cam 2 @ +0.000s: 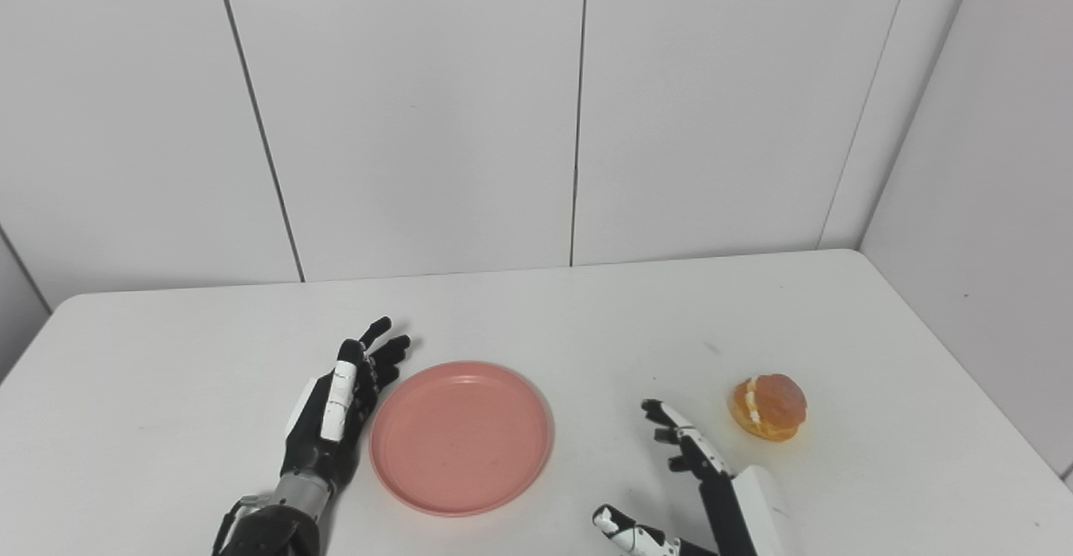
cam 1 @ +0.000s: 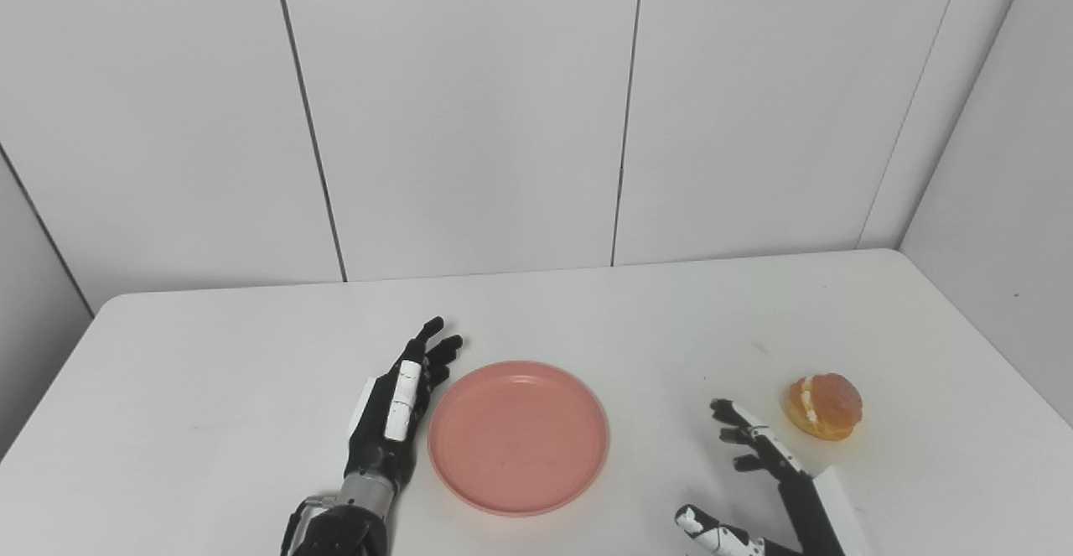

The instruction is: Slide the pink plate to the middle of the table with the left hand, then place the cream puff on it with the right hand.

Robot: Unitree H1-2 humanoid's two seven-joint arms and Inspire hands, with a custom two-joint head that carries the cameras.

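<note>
The pink plate (cam 1: 518,436) lies flat on the white table (cam 1: 251,355), near the front and about mid-width. My left hand (cam 1: 398,409) is open with fingers stretched forward, resting against the plate's left rim and holding nothing. The cream puff (cam 1: 824,406), golden brown with a white cream seam, sits on the table to the right of the plate. My right hand (cam 1: 759,464) is open and empty, between the plate and the puff, a short way left of and nearer than the puff. The same things show in the right eye view: plate (cam 2: 461,436), puff (cam 2: 768,407).
Grey wall panels (cam 1: 469,120) rise behind the table's far edge, and a side wall (cam 1: 1006,162) stands close by the right edge. The table's left edge (cam 1: 50,388) is in view.
</note>
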